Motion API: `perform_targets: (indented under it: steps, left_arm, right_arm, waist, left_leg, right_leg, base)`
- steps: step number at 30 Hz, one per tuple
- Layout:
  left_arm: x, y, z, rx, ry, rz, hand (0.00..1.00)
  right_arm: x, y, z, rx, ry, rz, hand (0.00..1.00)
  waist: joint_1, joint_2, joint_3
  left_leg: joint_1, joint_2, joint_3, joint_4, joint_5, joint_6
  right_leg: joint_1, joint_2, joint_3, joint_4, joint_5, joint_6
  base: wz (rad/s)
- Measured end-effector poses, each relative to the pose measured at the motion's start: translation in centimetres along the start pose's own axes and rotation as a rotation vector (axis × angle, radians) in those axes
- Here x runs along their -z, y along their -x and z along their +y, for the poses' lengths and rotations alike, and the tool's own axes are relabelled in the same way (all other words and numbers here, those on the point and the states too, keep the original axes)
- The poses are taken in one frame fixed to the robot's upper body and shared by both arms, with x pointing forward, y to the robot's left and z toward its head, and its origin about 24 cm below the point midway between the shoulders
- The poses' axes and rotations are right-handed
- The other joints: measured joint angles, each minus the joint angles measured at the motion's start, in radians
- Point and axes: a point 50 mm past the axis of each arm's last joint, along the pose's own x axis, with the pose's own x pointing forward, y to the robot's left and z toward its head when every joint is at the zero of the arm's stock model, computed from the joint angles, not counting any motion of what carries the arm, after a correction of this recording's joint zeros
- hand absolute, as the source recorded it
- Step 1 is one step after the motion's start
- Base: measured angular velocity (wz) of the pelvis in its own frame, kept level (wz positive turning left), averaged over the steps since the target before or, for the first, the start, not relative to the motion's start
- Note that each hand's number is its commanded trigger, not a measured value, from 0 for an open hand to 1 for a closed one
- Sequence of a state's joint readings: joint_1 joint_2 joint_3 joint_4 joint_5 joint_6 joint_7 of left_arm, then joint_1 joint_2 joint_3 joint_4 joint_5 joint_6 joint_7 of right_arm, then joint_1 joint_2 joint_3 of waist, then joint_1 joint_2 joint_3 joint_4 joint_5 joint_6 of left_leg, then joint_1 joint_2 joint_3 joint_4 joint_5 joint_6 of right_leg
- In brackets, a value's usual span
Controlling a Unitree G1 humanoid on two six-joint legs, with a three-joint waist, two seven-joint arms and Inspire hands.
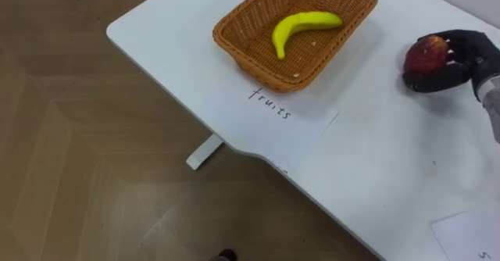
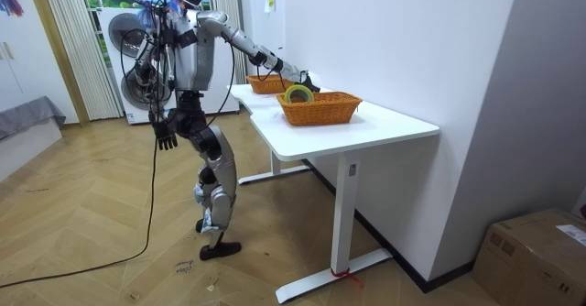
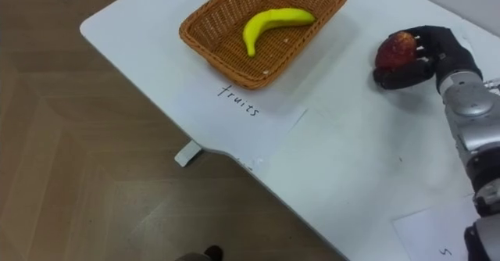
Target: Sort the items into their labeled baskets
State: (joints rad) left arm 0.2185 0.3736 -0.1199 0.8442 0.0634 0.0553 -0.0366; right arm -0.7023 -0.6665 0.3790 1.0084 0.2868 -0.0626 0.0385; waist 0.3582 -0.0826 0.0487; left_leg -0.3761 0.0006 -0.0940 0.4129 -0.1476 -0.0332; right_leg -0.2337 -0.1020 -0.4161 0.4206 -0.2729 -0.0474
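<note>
Tabletop (image 1: 375, 159): right hand (image 1: 467, 54) round probable apple (image 1: 426, 55)

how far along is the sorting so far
Done: banana lies in the fruits basket; the second basket holds a roll, likely tape. In hand: right hand grips a red apple, right of the fruits basket. Remaining: dropping it in. The left hand hangs idle.
</note>
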Motion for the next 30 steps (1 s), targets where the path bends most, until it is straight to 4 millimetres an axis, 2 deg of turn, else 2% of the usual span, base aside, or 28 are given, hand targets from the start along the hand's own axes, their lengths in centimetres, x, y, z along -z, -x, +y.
perform_targets:
  steps: [5, 8, 10, 11, 13, 14, 18, 20, 21, 24, 30]
  left_arm:
    - [0.5, 0.2, -0.2, 0.006, -0.012, 0.011, 0.0]
    - [1.2, 0.4, -0.2, 0.009, -0.005, 0.025, 0.0]
    - [1.5, 0.5, 0.0, 0.001, 0.011, 0.031, 0.0]
    - [1.7, 0.6, 0.0, 0.0, 0.003, 0.035, 0.0]
    - [2.3, 0.9, 0.1, -0.01, -0.027, 0.05, 0.0]
    - [2.5, 1.0, 0.2, -0.013, -0.017, 0.054, 0.0]
    - [4.3, 1.6, -0.4, -0.007, 0.04, 0.102, 0.0]
    - [5.2, 1.9, -0.8, 0.003, 0.02, 0.13, 0.0]
    - [5.5, 2.0, -0.8, 0.006, 0.002, 0.145, 0.0]
    - [6.2, 2.3, -1.0, 0.021, -0.014, 0.173, 0.0]
    - [6.8, 2.4, -1.2, 0.058, -0.023, 0.223, 0.0]
  right_arm:
    - [0.2, 0.2, 0.8, -0.068, -0.011, -0.006, 1.0]
    - [0.7, 0.6, 1.4, -0.122, -0.014, 0.002, 1.0]
    - [0.8, 0.8, 2.0, -0.173, -0.009, 0.002, 1.0]
    - [0.9, 0.9, 2.2, -0.186, -0.004, 0.0, 1.0]
    - [0.7, 1.4, 3.2, -0.245, 0.04, -0.023, 1.0]
    - [0.6, 1.5, 3.5, -0.258, 0.044, -0.029, 1.0]
    - [-1.7, 1.8, 4.3, -0.319, 0.109, -0.127, 1.0]
    - [-2.5, 2.0, 4.2, -0.312, 0.095, -0.163, 1.0]
    - [-2.7, 2.0, 4.0, -0.303, 0.089, -0.172, 1.0]
    - [-3.7, 2.3, 3.9, -0.297, 0.076, -0.215, 1.0]
    - [-3.6, 2.5, 4.0, -0.301, 0.077, -0.22, 1.0]
  waist:
    - [-0.026, 0.002, -0.0026]
    - [-0.037, 0.0, -0.0101]
    - [-0.048, 0.002, -0.0116]
    - [-0.052, 0.002, -0.0154]
    - [-0.059, 0.002, -0.0297]
    - [-0.062, 0.001, -0.0336]
    - [-0.102, 0.0, -0.0437]
    - [-0.11, -0.006, -0.0465]
    - [-0.113, -0.014, -0.0504]
    - [-0.135, -0.021, -0.0515]
    - [-0.131, -0.011, -0.0468]
  left_leg:
    - [0.032, 0.002, 0.012, -0.007, -0.001, 0.001]
    - [0.067, 0.002, 0.04, -0.017, -0.004, 0.006]
    - [0.093, 0.003, 0.05, -0.025, -0.006, 0.009]
    - [0.101, 0.003, 0.056, -0.029, -0.006, 0.009]
    - [0.148, 0.001, 0.067, -0.051, -0.006, 0.01]
    - [0.163, 0.0, 0.067, -0.056, -0.006, 0.01]
    - [0.261, -0.013, 0.068, -0.093, -0.006, 0.01]
    - [0.302, -0.019, 0.068, -0.113, -0.006, 0.011]
    - [0.32, -0.021, 0.066, -0.113, -0.008, 0.013]
    - [0.347, -0.025, 0.061, -0.113, -0.013, 0.021]
    - [0.39, -0.03, 0.06, -0.104, -0.035, 0.032]
  right_leg:
    - [0.047, 0.003, -0.009, -0.029, 0.002, 0.003]
    - [0.084, 0.0, -0.011, -0.042, -0.002, 0.009]
    - [0.11, -0.002, -0.014, -0.049, -0.004, 0.013]
    - [0.119, -0.003, -0.016, -0.054, -0.004, 0.014]
    - [0.162, -0.004, -0.015, -0.07, -0.003, 0.018]
    - [0.177, -0.004, -0.015, -0.077, -0.003, 0.02]
    - [0.258, -0.015, -0.014, -0.089, -0.017, 0.033]
    - [0.294, -0.02, -0.016, -0.098, -0.02, 0.038]
    - [0.317, -0.02, -0.019, -0.107, -0.02, 0.04]
    - [0.362, -0.019, -0.039, -0.127, -0.02, 0.048]
    - [0.411, -0.023, -0.035, -0.13, -0.022, 0.063]
  base:
    - [0.05]
    - [0.02]
    - [0.0]
    - [0.0]
    - [-0.02]
    - [0.0]
    - [0.03]
    - [0.0]
    - [0.09]
    - [0.15]
    - [0.02]
